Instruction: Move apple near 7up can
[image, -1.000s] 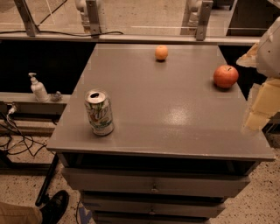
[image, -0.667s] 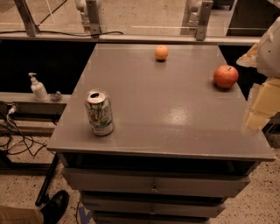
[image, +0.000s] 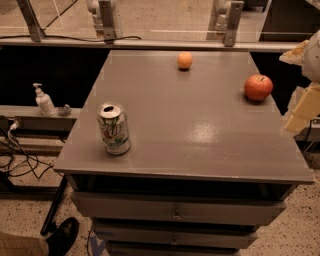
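The apple (image: 258, 87) is round and red-orange with a dark stem, and sits near the table's right edge. The 7up can (image: 114, 128) is white and green with a silver top. It stands upright near the table's front left corner, far from the apple. My gripper (image: 301, 109) shows as cream-coloured parts at the right edge of the view, just off the table's right side. It is a little in front and to the right of the apple and touches nothing.
A small orange fruit (image: 185, 60) lies at the back middle of the grey table (image: 200, 135). Drawers sit under the table front. A soap bottle (image: 45, 100) stands on a low ledge at left. A rail with posts runs behind the table.
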